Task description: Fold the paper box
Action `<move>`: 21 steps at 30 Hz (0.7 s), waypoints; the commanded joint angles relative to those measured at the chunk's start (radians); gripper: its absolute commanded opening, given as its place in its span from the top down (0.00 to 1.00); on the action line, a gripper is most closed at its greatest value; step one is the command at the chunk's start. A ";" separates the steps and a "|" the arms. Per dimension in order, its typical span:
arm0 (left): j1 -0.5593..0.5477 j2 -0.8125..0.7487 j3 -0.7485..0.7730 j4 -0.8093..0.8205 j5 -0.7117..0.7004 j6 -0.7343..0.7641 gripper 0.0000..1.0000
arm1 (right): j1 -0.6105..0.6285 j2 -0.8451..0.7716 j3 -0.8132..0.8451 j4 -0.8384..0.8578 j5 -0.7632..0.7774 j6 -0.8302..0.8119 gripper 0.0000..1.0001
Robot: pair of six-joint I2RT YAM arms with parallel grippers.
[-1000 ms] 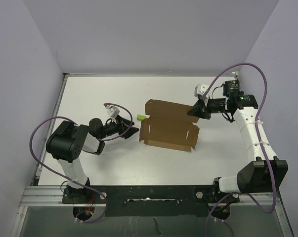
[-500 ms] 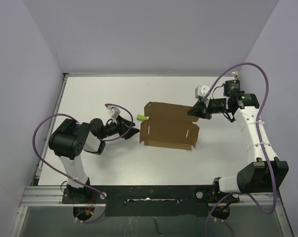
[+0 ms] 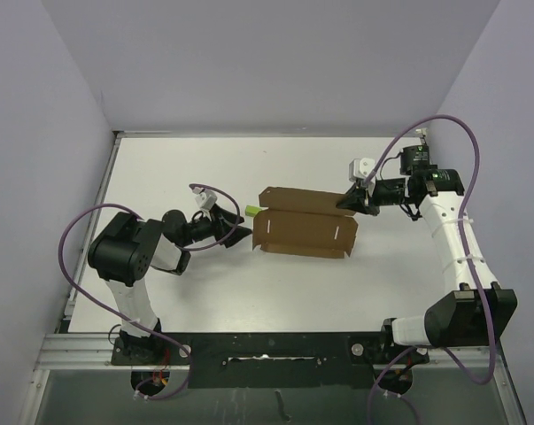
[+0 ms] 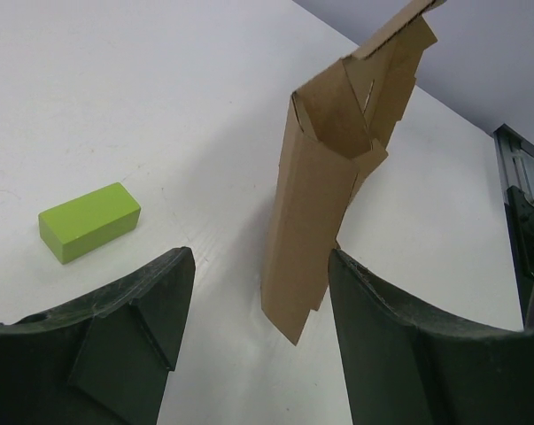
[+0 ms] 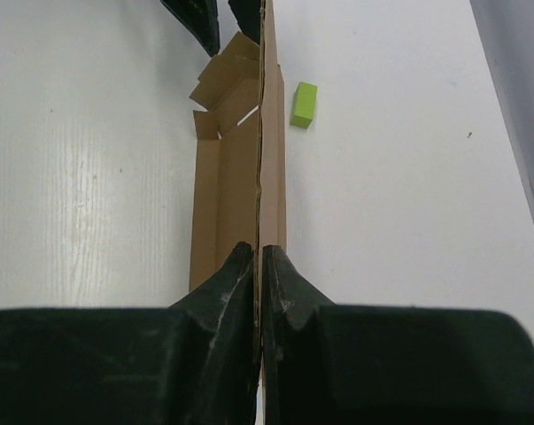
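The brown paper box (image 3: pixel 304 221) lies mid-table, its panels partly raised. My right gripper (image 3: pixel 349 202) is shut on the box's right edge; in the right wrist view the fingers (image 5: pixel 259 257) pinch the thin upright cardboard (image 5: pixel 240 168). My left gripper (image 3: pixel 240 232) is open just left of the box. In the left wrist view the box (image 4: pixel 324 186) stands on edge ahead of the gripper (image 4: pixel 262 301), with its lower corner between the open fingers and apart from them.
A small yellow-green block (image 3: pixel 252 211) lies at the box's far left corner. It shows left of the box in the left wrist view (image 4: pixel 89 221) and right of it in the right wrist view (image 5: pixel 304 104). White walls enclose the table.
The right gripper has turned the box's right edge, so the front panel stands steeper and the box looks narrower. The left gripper has edged slightly toward the box.
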 commanded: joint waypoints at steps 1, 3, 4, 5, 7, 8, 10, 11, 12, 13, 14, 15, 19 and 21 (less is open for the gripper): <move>-0.001 0.023 0.028 0.095 0.014 0.018 0.40 | 0.015 -0.037 -0.038 -0.014 -0.019 -0.047 1.00; -0.001 0.027 0.025 0.095 0.015 0.021 0.40 | 0.015 -0.039 -0.038 -0.035 -0.028 -0.063 1.00; -0.001 0.028 0.024 0.095 0.015 0.021 0.40 | 0.016 -0.039 -0.036 -0.043 -0.032 -0.067 1.00; -0.001 0.028 0.021 0.095 0.016 0.021 0.40 | 0.016 -0.040 -0.036 -0.051 -0.035 -0.074 1.00; -0.001 0.027 0.018 0.095 0.017 0.023 0.40 | 0.016 -0.043 -0.042 -0.061 -0.041 -0.076 1.00; -0.001 0.027 0.013 0.095 0.018 0.023 0.39 | 0.016 -0.046 -0.045 -0.065 -0.045 -0.078 1.00; 0.000 0.024 0.002 0.095 0.019 0.025 0.39 | 0.016 -0.051 -0.052 -0.073 -0.049 -0.082 1.00; -0.001 0.022 -0.004 0.095 0.021 0.027 0.40 | 0.016 -0.054 -0.058 -0.073 -0.049 -0.082 1.00; 0.000 0.020 -0.011 0.095 0.021 0.027 0.40 | 0.016 -0.055 -0.061 -0.073 -0.048 -0.084 1.00; 0.001 0.016 -0.016 0.095 0.023 0.027 0.40 | 0.016 -0.059 -0.065 -0.071 -0.045 -0.084 1.00; 0.003 0.014 -0.022 0.095 0.024 0.026 0.40 | 0.016 -0.060 -0.067 -0.066 -0.038 -0.082 1.00; 0.007 0.009 -0.026 0.094 0.024 0.023 0.40 | 0.016 -0.062 -0.066 -0.058 -0.030 -0.075 1.00; 0.020 -0.017 -0.030 0.094 0.000 -0.008 0.39 | 0.012 -0.049 -0.021 -0.017 -0.001 -0.042 1.00; 0.020 -0.041 -0.033 0.095 -0.011 -0.016 0.37 | 0.009 -0.031 0.016 -0.013 -0.002 -0.034 1.00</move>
